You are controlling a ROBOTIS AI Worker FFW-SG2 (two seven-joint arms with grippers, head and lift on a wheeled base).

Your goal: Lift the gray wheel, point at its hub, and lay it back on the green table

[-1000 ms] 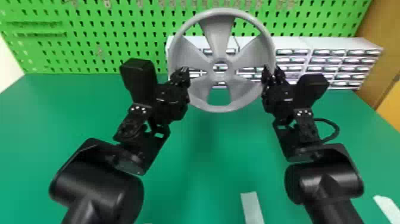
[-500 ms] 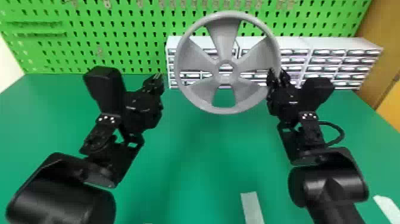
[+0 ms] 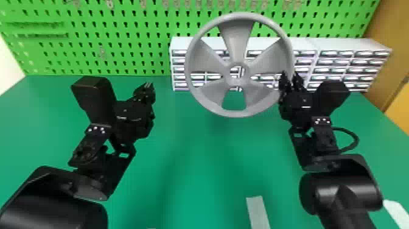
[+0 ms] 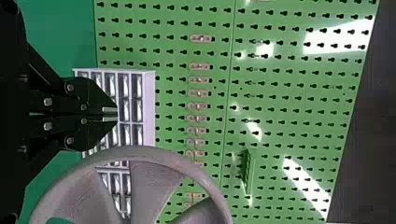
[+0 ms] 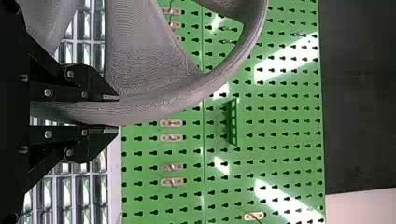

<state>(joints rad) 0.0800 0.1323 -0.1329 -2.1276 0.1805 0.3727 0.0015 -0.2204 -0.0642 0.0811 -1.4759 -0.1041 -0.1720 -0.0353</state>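
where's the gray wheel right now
In the head view, the wheel is up off the table, just right of centre, in front of the drawers, its right rim between the right gripper's jaws.

The wheel (image 3: 235,36) looks like matt plastic, its spokes finely ridged in the right wrist view. The table (image 3: 194,185) has a smooth, mostly matt surface. The pegboard (image 3: 121,33) is glossy, throwing back bright glare in both wrist views. The drawers (image 3: 334,62) have shiny, plastic-looking fronts. The right arm's cover (image 3: 354,195) is smooth with a soft sheen.
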